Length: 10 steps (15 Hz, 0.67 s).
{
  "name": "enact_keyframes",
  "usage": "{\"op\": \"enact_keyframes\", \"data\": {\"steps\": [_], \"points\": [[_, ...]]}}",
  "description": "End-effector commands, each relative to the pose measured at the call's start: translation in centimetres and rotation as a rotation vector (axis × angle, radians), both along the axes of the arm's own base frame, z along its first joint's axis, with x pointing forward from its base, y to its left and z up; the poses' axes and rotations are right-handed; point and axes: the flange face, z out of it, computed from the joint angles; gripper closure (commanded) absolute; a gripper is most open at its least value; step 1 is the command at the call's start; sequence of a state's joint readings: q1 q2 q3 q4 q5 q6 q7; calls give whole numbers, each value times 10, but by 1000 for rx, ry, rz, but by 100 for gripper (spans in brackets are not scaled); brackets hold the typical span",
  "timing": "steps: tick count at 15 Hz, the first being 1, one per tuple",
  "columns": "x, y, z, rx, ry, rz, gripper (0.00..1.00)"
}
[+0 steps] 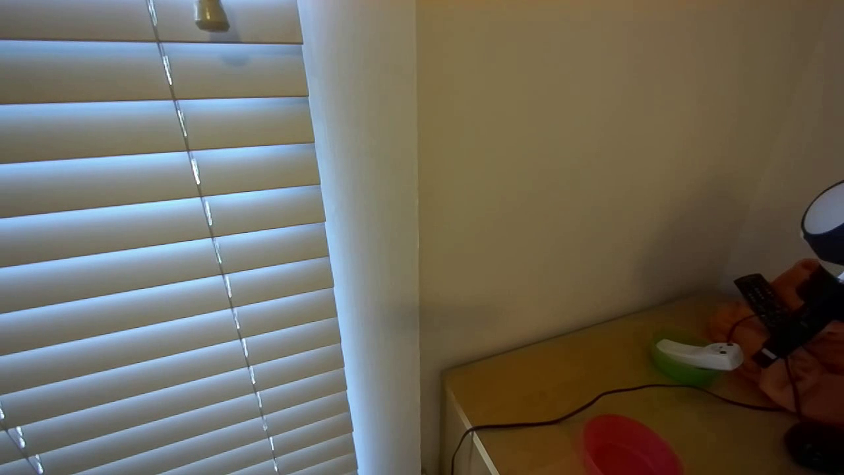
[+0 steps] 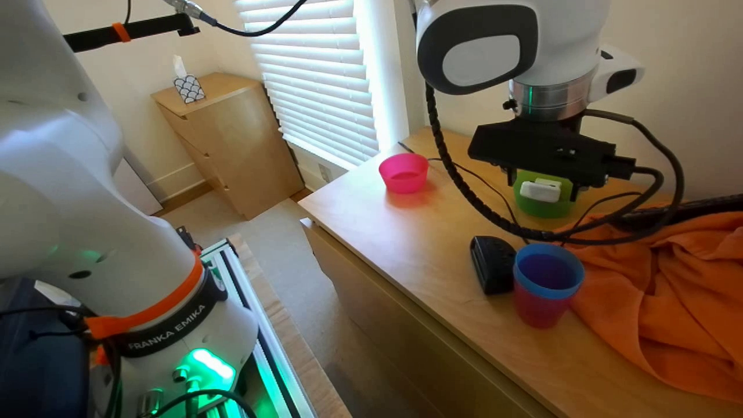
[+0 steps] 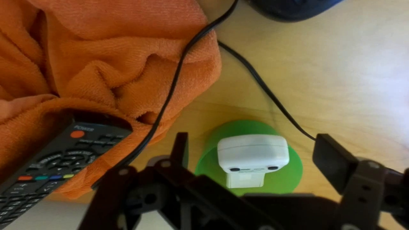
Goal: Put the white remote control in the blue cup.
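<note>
The white remote control (image 3: 254, 150) leans in a green bowl (image 3: 289, 179), with one end raised over the rim. It also shows in both exterior views (image 1: 709, 356) (image 2: 540, 190). My gripper (image 3: 254, 155) is open, with one finger on each side of the remote and gaps between them. In an exterior view the gripper (image 2: 543, 183) points down over the bowl. The blue cup (image 2: 548, 292) stands upright near the table's front, with a red-pink lower part, perhaps a second cup around it. It is out of the wrist view.
A black device (image 2: 493, 264) stands beside the blue cup. An orange towel (image 3: 127, 64) lies near the bowl with a dark remote (image 3: 60, 163) on it. Black cables (image 3: 262, 83) cross the table. A pink bowl (image 2: 404, 174) stands at the table's far end.
</note>
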<state>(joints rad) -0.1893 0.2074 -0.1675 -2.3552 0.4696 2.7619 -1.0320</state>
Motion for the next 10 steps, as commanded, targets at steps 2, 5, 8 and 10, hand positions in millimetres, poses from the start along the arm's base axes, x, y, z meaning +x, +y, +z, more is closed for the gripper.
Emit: {"op": "enact_keyframes", "data": {"steps": [2, 5, 8, 10], "points": [[4, 4, 4, 15, -24, 55, 0], [10, 12, 3, -12, -34, 97, 0], [15, 18, 1, -37, -36, 72, 0], [16, 18, -3, -40, -30, 57, 0]]}}
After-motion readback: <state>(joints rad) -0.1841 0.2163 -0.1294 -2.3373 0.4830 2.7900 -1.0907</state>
